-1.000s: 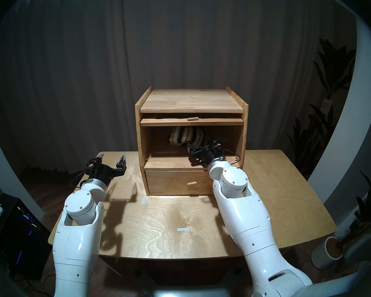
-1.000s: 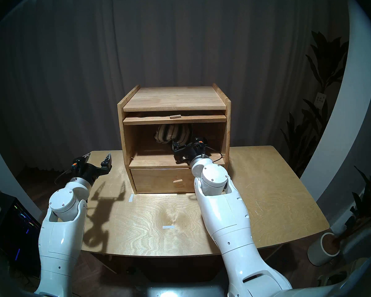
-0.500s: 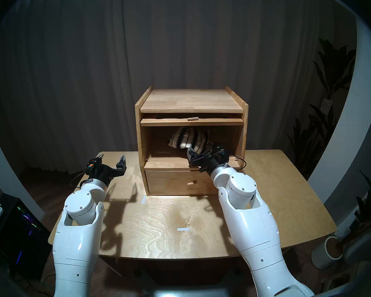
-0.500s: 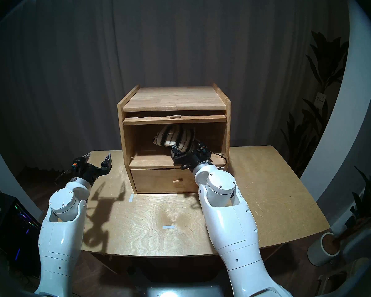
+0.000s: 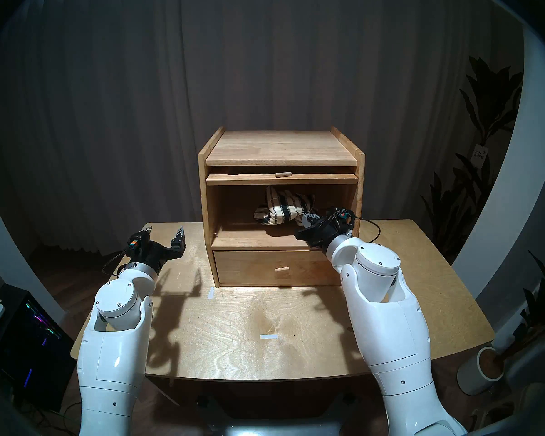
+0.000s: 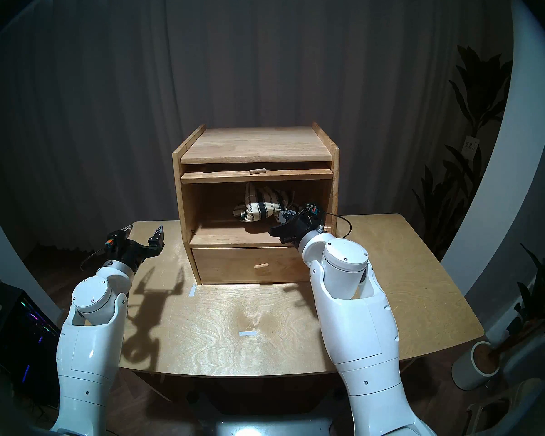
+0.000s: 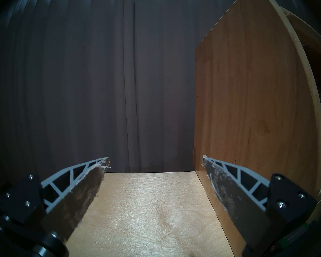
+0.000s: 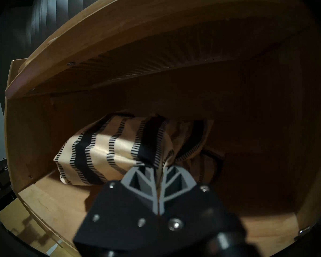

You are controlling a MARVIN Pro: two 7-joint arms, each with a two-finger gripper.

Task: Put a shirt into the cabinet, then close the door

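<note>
We see our right gripper (image 8: 158,174) at the right part of the big compartment of the cabinet (image 5: 282,149), with its two fingers pressed together. From the right wrist view we cannot tell for sure if a fold of cloth is pinched between them; the tips end just at the near edge of the shirt (image 8: 107,154). The shirt, a cream bundle with dark stripes, lies on the floor of the compartment, ahead of this gripper and a little to its left, toward the back wall. Above the gripper the door (image 5: 282,178) lies flat under the top board of the cabinet, so the compartment stands open, and the small peg handle (image 5: 283,174) shows on the door's front edge. Below the gripper is the drawer (image 5: 265,268), which is pushed in. Our left gripper (image 5: 166,232) hangs over the table (image 5: 406,268) to the left of the cabinet, well apart from it, with its fingers spread wide and nothing between them. In the left wrist view the side wall of the cabinet stands just right of this gripper.
</note>
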